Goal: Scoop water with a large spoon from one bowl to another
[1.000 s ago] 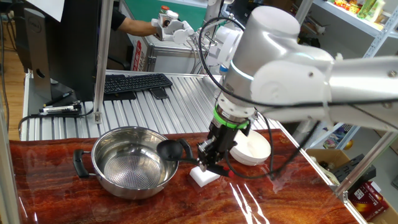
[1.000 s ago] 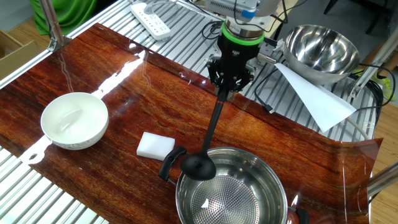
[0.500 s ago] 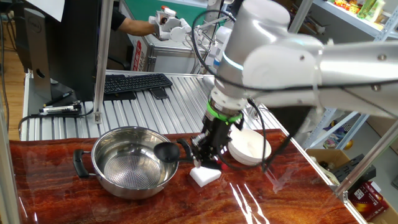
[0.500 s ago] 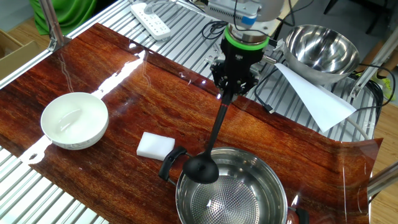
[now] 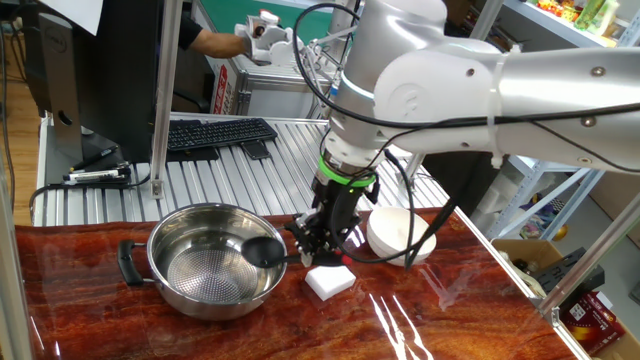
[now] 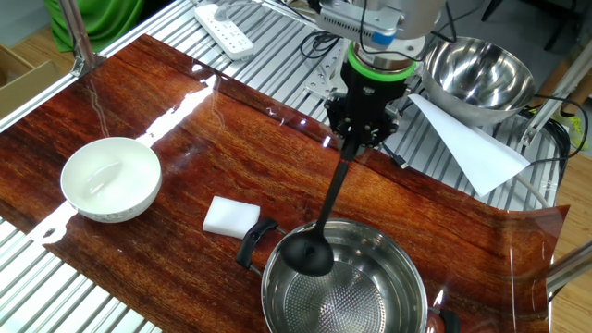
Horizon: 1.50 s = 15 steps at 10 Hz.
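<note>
My gripper [image 6: 355, 145] [image 5: 322, 243] is shut on the top of the black ladle's thin handle [image 6: 331, 195]. The handle slants down to the round cup [image 6: 306, 255] [image 5: 262, 252], which sits just inside the near rim of the steel pot [image 6: 347, 296] [image 5: 208, 261]. That pot has two black side handles and a perforated-looking bottom. The plain white bowl [image 6: 110, 178] [image 5: 398, 236] stands apart on the wooden board; in one fixed view the arm hides part of it.
A white rectangular block [image 6: 231, 217] [image 5: 329, 282] lies beside the pot's handle. A second steel bowl [image 6: 477, 76], a white paper sheet [image 6: 468, 147] and a power strip [image 6: 224, 29] sit on the metal rollers behind. A keyboard [image 5: 217, 133] lies further back.
The arm has shifted toward the pot, carrying the ladle cup from the rim edge further over the pot's inside. Pot, white bowl and block have stayed put.
</note>
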Motion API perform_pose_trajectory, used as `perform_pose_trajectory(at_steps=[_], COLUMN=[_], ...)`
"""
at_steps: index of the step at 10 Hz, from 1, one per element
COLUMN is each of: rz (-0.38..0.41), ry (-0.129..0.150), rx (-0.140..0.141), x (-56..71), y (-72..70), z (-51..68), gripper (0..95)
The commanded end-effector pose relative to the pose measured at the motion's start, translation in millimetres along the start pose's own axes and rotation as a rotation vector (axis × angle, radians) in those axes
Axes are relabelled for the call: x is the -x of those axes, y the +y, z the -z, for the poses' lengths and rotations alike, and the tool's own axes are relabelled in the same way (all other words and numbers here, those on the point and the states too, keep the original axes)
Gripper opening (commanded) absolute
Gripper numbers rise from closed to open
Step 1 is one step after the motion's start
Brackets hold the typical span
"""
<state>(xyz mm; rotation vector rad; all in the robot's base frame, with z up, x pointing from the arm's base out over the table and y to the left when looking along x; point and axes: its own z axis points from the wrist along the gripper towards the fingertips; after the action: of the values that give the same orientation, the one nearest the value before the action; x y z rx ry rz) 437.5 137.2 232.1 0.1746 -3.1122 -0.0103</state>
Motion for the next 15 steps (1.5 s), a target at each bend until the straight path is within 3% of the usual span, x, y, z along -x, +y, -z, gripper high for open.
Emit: perform_pose_trajectory(at_steps=[1,5,8,11,12,13,15], rz=[-0.022,-0.06,-0.081,-0.09,-0.082,-0.079,-0.077], ry=[0.007,0.026,0.075,0.1,0.084,0.066,0.058], rx=[0.004,0.002,-0.008,-0.013,-0.058,-0.084,-0.104], x=[-0.4,-1.5,3.1,4.1,3.6,3.4,3.4], y=[9.7,30.8,40.6,43.2,44.2,45.3,48.0], z=[1.4,5.2,1.5,-1.1,-1.0,-1.4,-2.8], gripper=[0.0,0.0,0.0,0.0,0.0,0.0,0.0])
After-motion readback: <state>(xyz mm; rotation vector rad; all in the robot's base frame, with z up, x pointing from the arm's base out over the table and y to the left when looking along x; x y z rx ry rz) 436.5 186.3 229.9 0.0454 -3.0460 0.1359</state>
